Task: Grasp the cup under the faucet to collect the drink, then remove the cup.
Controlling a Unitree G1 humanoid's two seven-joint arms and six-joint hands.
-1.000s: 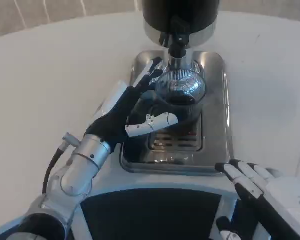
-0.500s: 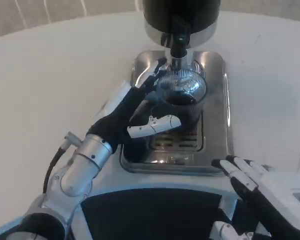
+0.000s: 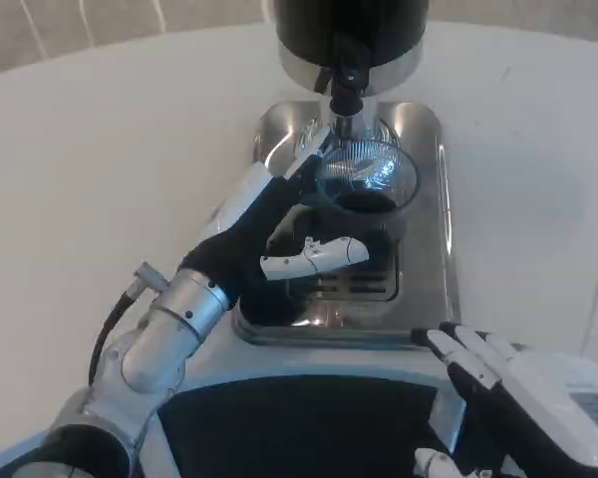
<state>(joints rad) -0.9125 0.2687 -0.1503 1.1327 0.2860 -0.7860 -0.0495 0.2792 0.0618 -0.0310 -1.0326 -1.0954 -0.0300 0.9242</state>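
My left hand point(image 3: 269, 224) had its fingers point(image 3: 314, 254) open beside the cup point(image 3: 364, 194), one white-tipped finger crossing its near side and others reaching round the far left of the rim, though how firmly the pads pressed, if at all, I could not quite tell from above. The cup stood upright, its long axis vertical, just to the right of my palm and directly beneath the faucet point(image 3: 345, 95), with dark drink pooled inside. It looked like clear ribbed glass, round and smooth, likely slippery. It sat over the slotted grate of the drip tray point(image 3: 434, 214), a polished steel rectangle with raised edges. To remove it, I judged I should draw it back toward me, clear of the spout. My right hand point(image 3: 523, 393) waited well apart at the near edge, fingers loosely spread, holding nothing. The table point(image 3: 100, 159) was plain matte white.
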